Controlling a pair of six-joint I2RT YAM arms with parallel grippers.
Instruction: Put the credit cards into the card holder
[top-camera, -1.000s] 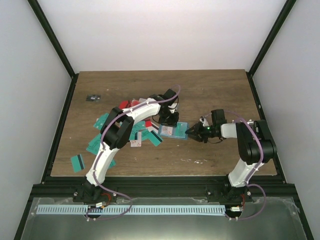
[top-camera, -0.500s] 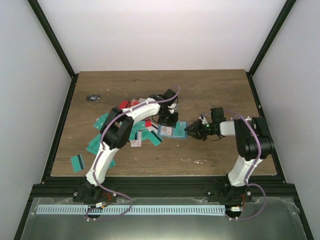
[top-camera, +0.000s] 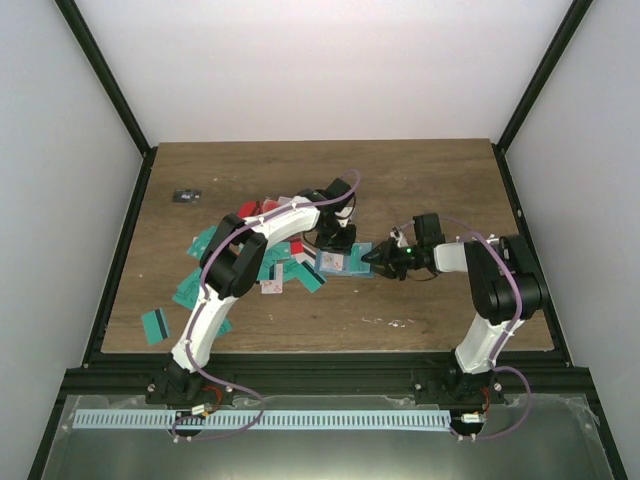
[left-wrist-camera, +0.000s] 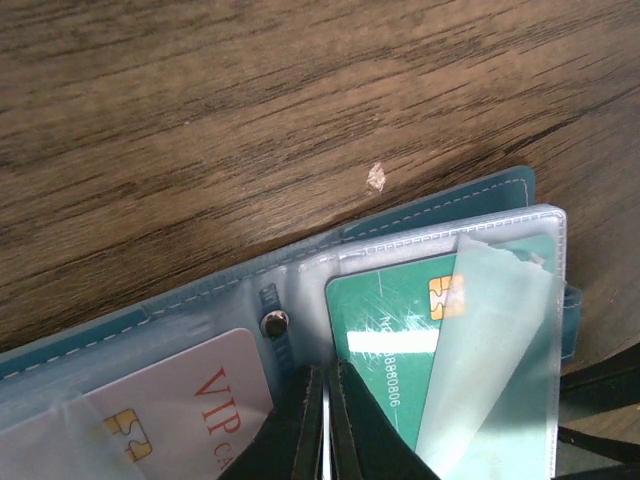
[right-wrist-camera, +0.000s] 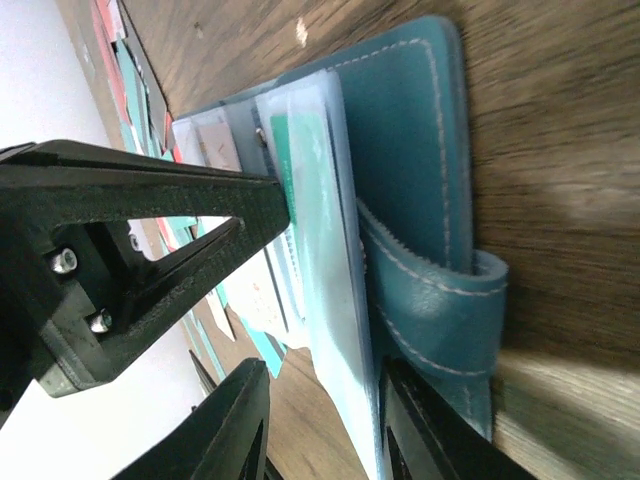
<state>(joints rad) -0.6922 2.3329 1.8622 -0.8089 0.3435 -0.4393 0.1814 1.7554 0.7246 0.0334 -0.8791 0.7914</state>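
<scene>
The card holder lies open on the wood, blue-teal with clear pockets. A teal card sits in its right pocket and a white VIP card in its left. My left gripper is shut, its tips pressed at the fold between the two pockets. My right gripper is open at the holder's right end. It straddles a clear pocket leaf, with one finger beside the blue strap. Loose credit cards lie heaped to the left of the holder.
A single teal card lies near the front left edge. A small dark object sits at the back left. Black frame rails border the table at the left, right and front.
My right gripper has slid a little left, closer onto the holder's end, and its jaws have parted slightly. The left gripper has stayed on the holder.
</scene>
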